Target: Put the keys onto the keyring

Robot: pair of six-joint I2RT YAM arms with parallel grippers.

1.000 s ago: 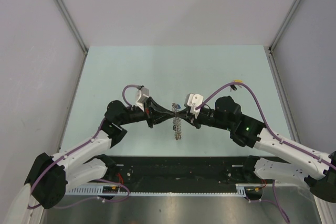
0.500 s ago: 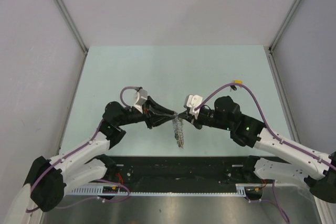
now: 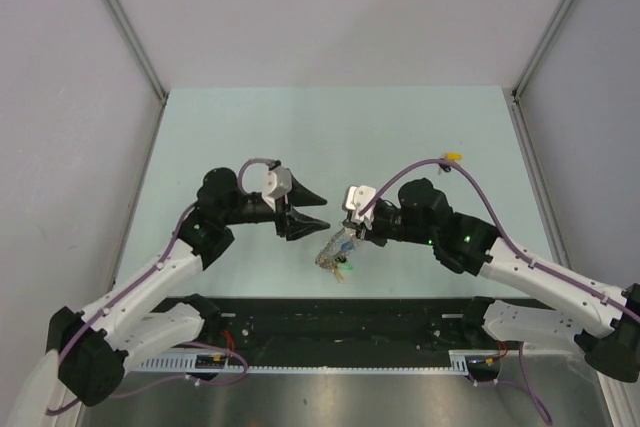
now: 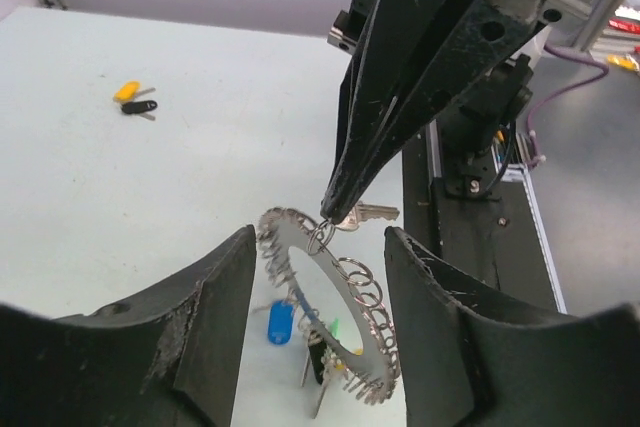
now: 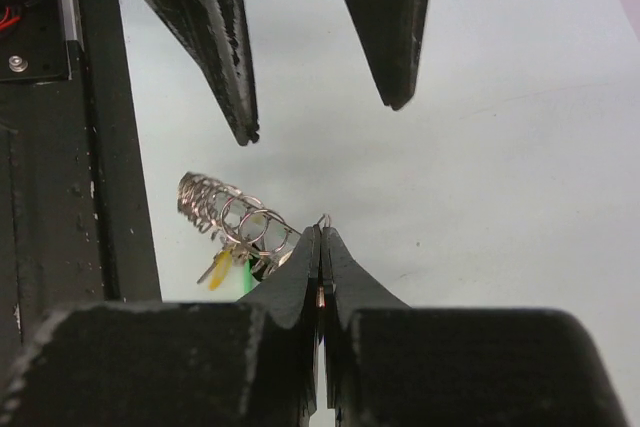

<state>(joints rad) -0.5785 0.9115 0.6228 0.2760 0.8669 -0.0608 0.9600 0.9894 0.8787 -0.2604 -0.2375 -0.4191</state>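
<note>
The keyring (image 4: 352,319), a flat ring fringed with small split rings and silver keys, hangs tilted over the table (image 4: 130,207). Blue, green and yellow tags dangle under it. My right gripper (image 5: 320,232) is shut on a small split ring and a silver key (image 4: 372,213) at the keyring's top edge. In the top view the right gripper (image 3: 347,237) holds the keyring (image 3: 333,252) near the table's front. My left gripper (image 4: 318,239) is open, its fingertips close to the keyring without touching it. Two loose keys, yellow-tagged (image 4: 126,91) and black-tagged (image 4: 138,106), lie far off on the table.
The black base rail (image 3: 340,317) runs along the near edge, close under the hanging keyring. In the right wrist view the left gripper's fingers (image 5: 215,42) point down from above the keyring (image 5: 232,217). Grey walls enclose the table on three sides.
My left gripper has opened and let go. The keyring now hangs from the right gripper alone and has swung lower and tilted.
</note>
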